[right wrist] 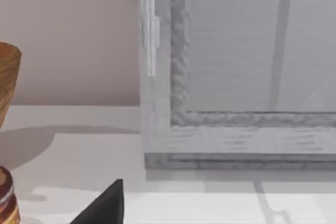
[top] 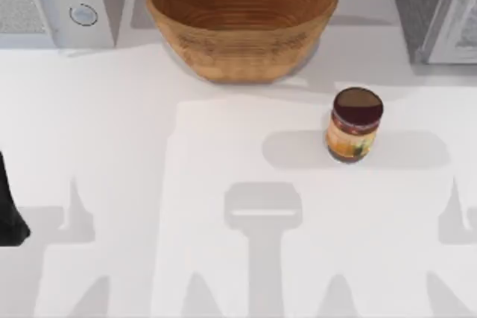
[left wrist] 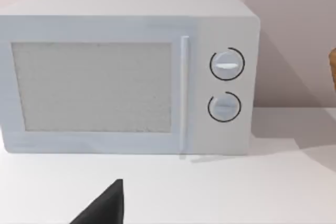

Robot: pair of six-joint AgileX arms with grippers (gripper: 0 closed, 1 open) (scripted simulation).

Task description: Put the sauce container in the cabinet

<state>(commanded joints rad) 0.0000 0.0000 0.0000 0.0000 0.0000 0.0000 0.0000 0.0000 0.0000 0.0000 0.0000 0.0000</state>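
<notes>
Top view: the sauce jar (top: 355, 124) stands upright on the counter (top: 149, 184), untouched, near the cabinet (top: 436, 9), whose door looks closed. Whether either gripper is open, I cannot tell. From the right gripper (right wrist: 102, 205) the jar sits just beside, the door ahead; a careless reach could topple the jar, and the shut door blocks placement.

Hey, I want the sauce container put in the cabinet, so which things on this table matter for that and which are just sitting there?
Needed for the job:
- sauce container, upright on the table, right of centre
- cabinet, at the far right corner

Just lying about:
- woven basket, at the back, middle
- white microwave, far left corner
</notes>
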